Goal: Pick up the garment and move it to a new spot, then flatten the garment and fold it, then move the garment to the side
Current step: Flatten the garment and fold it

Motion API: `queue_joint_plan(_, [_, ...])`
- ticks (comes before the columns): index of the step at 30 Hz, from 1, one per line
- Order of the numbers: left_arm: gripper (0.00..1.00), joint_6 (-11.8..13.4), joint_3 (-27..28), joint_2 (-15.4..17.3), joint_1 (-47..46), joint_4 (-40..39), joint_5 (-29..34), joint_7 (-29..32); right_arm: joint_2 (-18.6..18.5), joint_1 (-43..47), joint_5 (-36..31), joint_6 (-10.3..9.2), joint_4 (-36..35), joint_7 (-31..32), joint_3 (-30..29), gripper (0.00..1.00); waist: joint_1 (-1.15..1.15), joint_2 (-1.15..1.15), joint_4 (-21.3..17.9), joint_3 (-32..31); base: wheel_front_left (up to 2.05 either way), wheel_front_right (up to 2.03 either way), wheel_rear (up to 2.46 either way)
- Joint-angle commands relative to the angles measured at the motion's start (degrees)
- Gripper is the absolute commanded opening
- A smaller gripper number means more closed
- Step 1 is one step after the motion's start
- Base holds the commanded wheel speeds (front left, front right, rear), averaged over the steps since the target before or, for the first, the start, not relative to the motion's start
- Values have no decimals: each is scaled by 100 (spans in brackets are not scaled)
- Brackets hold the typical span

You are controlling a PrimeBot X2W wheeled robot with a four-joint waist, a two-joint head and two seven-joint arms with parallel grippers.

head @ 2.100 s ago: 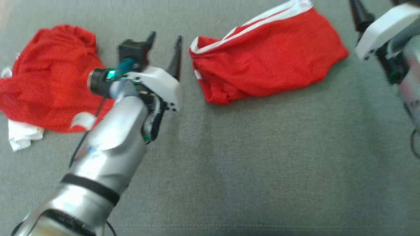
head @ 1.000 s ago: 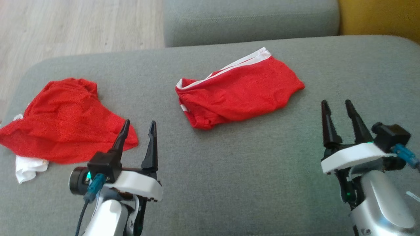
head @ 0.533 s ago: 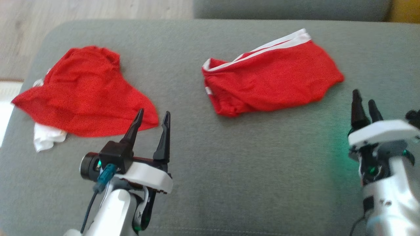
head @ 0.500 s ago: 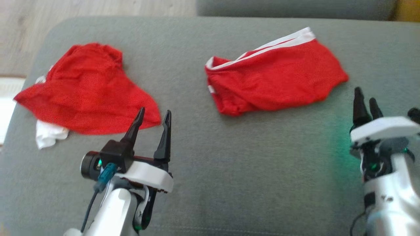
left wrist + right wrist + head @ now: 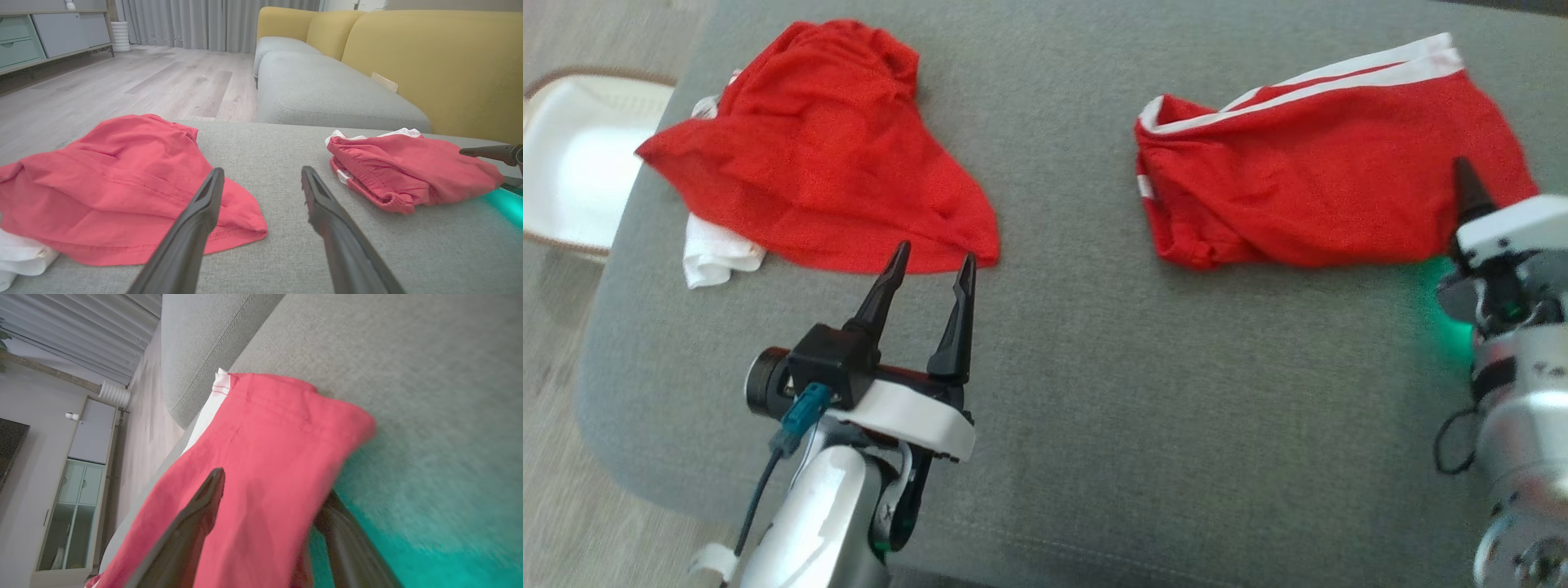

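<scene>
The right gripper (image 5: 271,486) now straddles the edge of the red shorts (image 5: 1323,188), fingers apart. The left gripper (image 5: 935,251) stays spread and empty.

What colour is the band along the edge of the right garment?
White band, clearest in the head view.

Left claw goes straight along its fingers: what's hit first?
Probably the near corner of the crumpled red garment, right at the tips of the open left claw. Depth unclear: it may graze the grey cushion first.
</scene>
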Motion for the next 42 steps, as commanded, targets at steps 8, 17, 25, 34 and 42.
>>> queue_joint_plan(8, [100,117,19,18,-319,-231,-181,-45,-298,-783,-621,-5,906,-4,-172,100,0,0,313,322,0,0,0])
queue_joint_plan(17, [100,210,-65,18,-421,-285,-319,-45,-488,-1304,-1102,-5,1385,-104,-308,100,0,0,377,493,0,0,0])
queue_joint_plan(25, [100,237,-65,17,-440,-258,-360,-45,-433,-1456,-1342,-5,1433,-441,-249,0,0,0,197,458,0,0,0])
queue_joint_plan(34, [100,178,16,17,-354,-184,-275,-45,-179,-1090,-856,-5,1024,-930,-191,0,0,0,-230,64,0,0,0])
queue_joint_plan(42, [100,101,126,17,-86,-106,-159,-45,55,-238,-155,-5,269,-995,44,0,0,0,-665,-428,0,0,0])
